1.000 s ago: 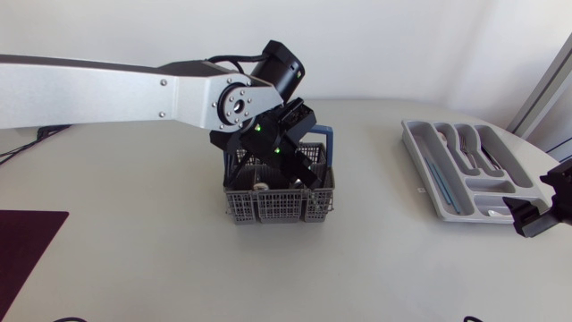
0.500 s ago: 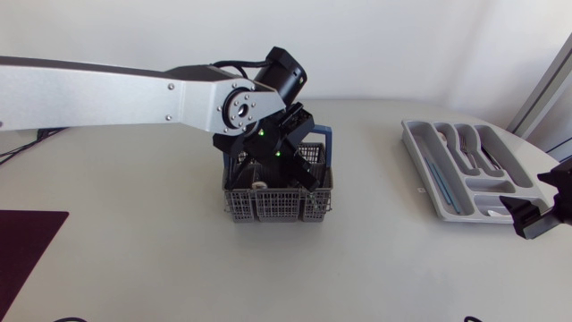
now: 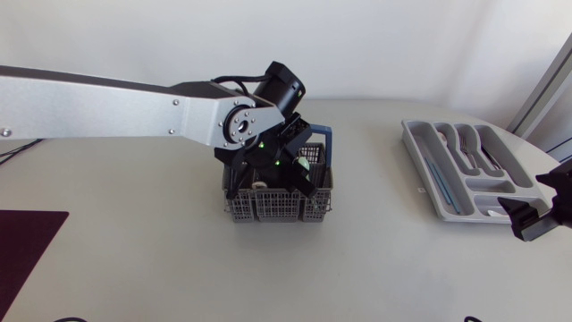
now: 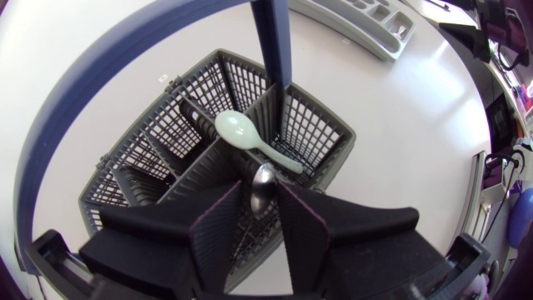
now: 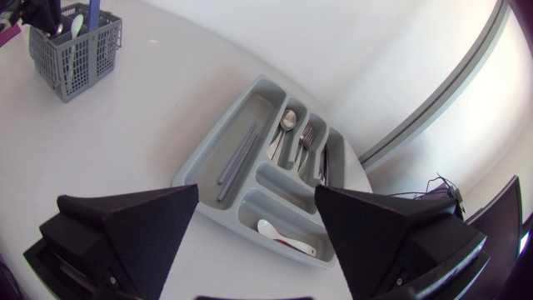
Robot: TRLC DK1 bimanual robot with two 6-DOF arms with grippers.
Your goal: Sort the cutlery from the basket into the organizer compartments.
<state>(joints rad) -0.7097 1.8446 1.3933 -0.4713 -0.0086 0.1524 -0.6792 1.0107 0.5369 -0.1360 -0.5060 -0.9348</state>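
Left claw parted narrowly, tips either side of the metal spoon bowl, no firm grip evident; since a second ago it has sunk deeper into the basket, mid-desk; pale green spoon lies just beyond; judged: pick imminent, nothing lifted yet. Right claw wide open, empty, unmoved beside the organizer, far right.

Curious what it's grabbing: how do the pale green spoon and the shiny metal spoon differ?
The pale green plastic spoon is glossy and leans across a divider; the shiny metal spoon is reflective and stands between the left gripper's open fingers. Both sit bowl-up in the grey mesh basket.
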